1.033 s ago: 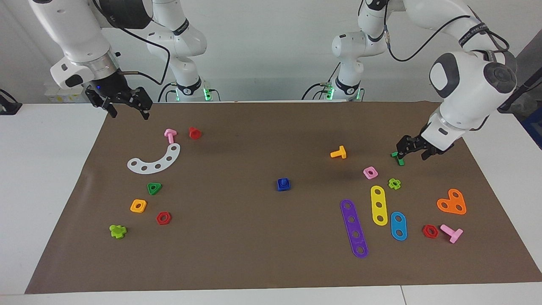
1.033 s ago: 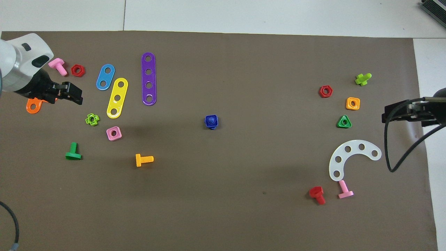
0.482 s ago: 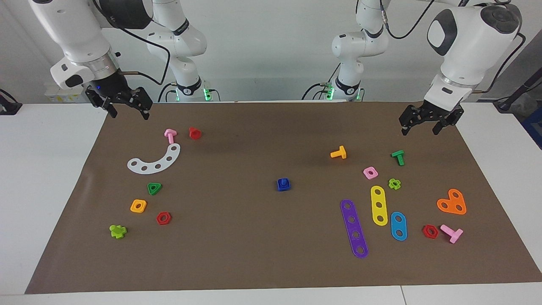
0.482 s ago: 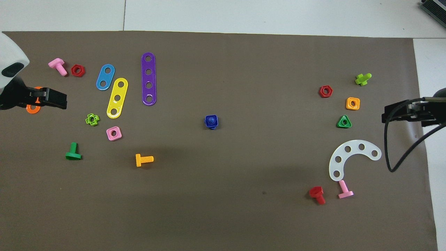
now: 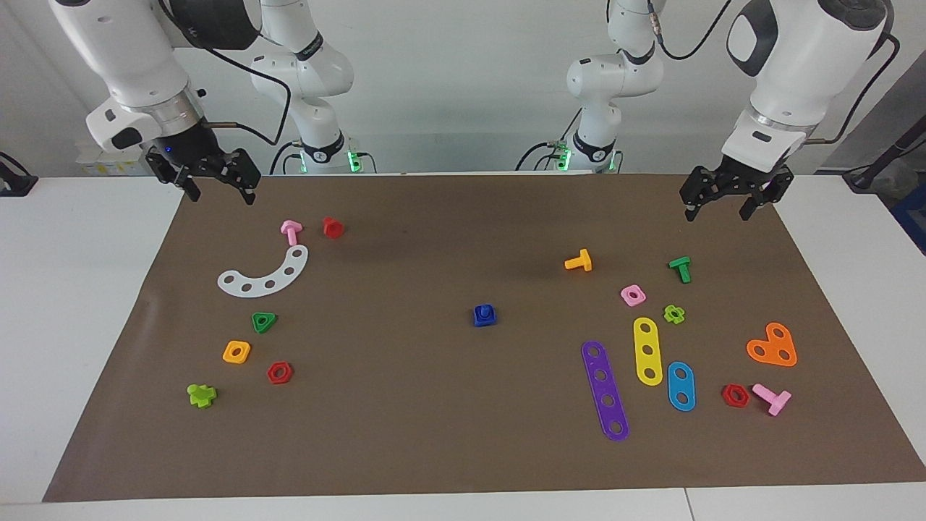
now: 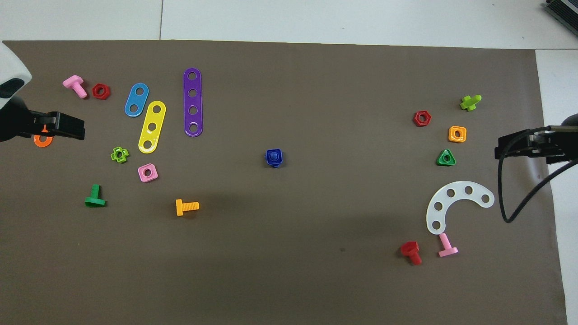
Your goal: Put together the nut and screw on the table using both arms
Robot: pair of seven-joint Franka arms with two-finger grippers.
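Both arms hang raised and bent at the mat's corners nearest the robots. The left gripper [image 5: 729, 202] and right gripper [image 5: 218, 185] point down, jaws spread and empty. The blue nut [image 5: 485, 316] sits mid-mat with the screw [image 5: 485, 310] poking through it.

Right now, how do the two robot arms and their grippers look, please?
Both arms are white, rounded and jointed, with dark grey joint caps and black cables hanging along them. The right arm has a silver wrist ring. The left gripper and the right gripper are black, with two fingers each. Green lights glow at the bases.
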